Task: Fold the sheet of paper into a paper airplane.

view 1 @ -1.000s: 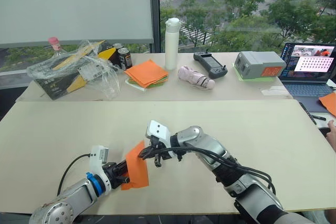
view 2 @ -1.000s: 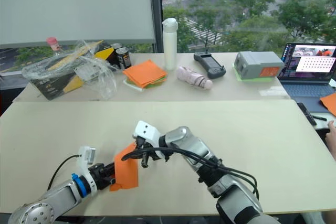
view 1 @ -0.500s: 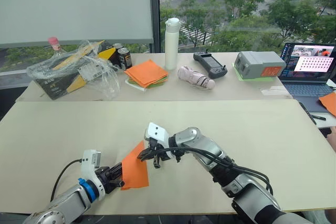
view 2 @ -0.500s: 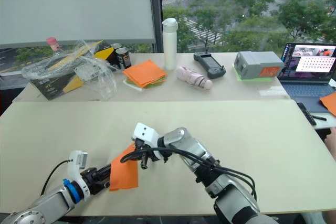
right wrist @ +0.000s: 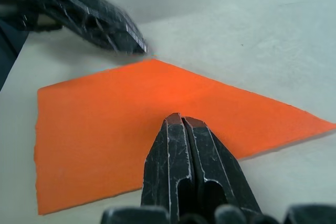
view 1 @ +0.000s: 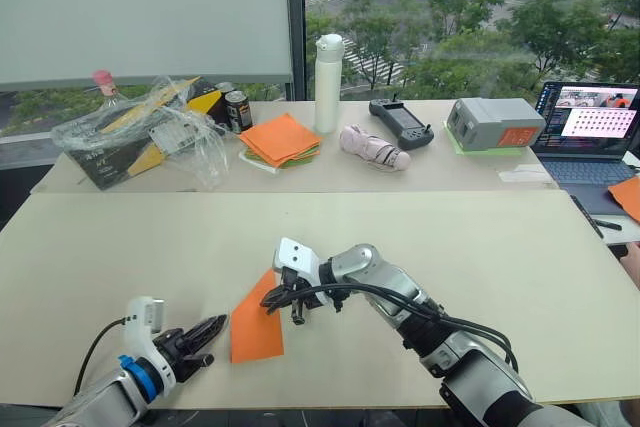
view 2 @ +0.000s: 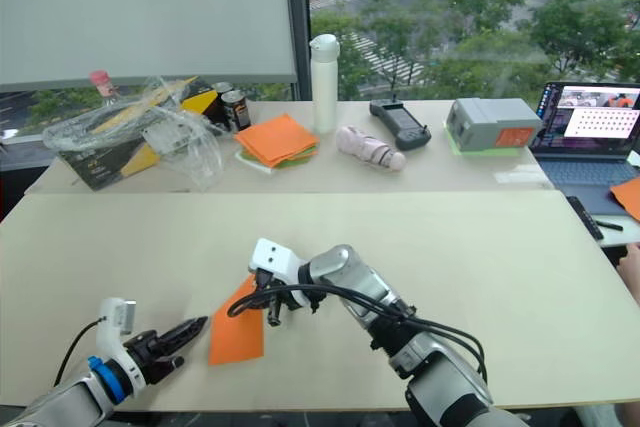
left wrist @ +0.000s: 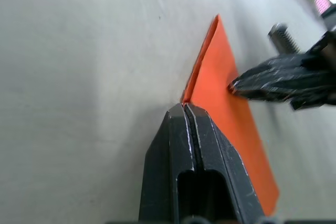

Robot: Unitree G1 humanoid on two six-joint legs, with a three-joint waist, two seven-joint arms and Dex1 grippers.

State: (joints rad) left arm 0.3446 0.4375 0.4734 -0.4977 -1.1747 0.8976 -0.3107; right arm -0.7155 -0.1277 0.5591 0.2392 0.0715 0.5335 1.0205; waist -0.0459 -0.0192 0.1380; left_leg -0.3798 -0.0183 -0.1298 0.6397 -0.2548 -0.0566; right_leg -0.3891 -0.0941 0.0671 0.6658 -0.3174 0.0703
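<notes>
Sheet of paper [view 1: 257, 322] flat on the surface [view 1: 480, 247], right end effector [view 1: 273, 299] pressed together, tips touching it, left end effector [view 1: 215, 327] pressed together, just beside its edge

Along the far bench [view 1: 300, 175], upper frame: a plastic-wrapped box [view 1: 140, 137] at left, two cans [view 1: 236, 110], a pile of orange and green sheets [view 1: 279, 140], a white bottle [view 1: 328, 69], a handheld controller [view 1: 401, 121], a grey box [view 1: 495, 123], and a laptop [view 1: 587, 127] at right.
</notes>
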